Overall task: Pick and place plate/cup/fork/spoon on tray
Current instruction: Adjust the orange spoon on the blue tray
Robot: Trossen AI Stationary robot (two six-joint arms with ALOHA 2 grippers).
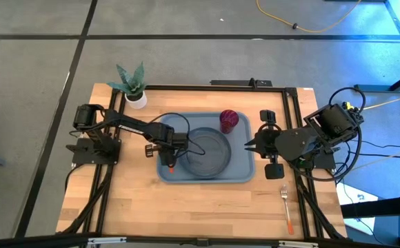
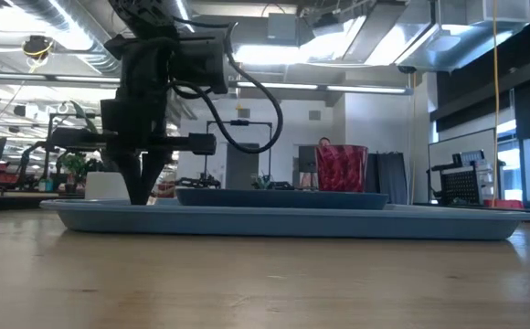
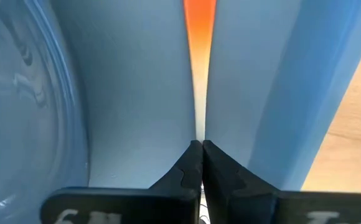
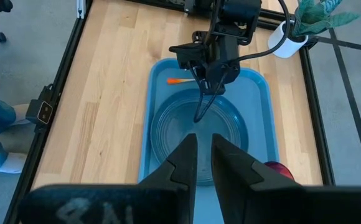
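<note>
The light blue tray [image 1: 245,176] lies mid-table with the round plate [image 1: 210,148] flat in it and the dark red cup [image 1: 229,120] standing upright in its far right corner. My left gripper [image 3: 201,144] points down over the tray's left part, beside the plate, shut on the spoon's orange handle [image 4: 178,80]; the spoon's bowl is hidden. The fork [image 1: 286,203] lies flat on the table right of the tray, near the front edge. My right gripper [image 1: 250,143] hangs high over the tray's right edge, its fingers a narrow gap apart, with nothing between them. My left gripper pinches the spoon's orange handle [image 3: 199,124] between its two fingertips, coming from above and pointing down. The handle's free end [image 1: 171,165] sticks out toward the tray's near left corner, low over the tray floor. I cannot tell whether the spoon rests on the tray.
A white pot with a green plant [image 1: 132,86] stands at the table's far left corner. Black frame rails run along the table's left, right and far sides. Bare wood lies in front of the tray.
</note>
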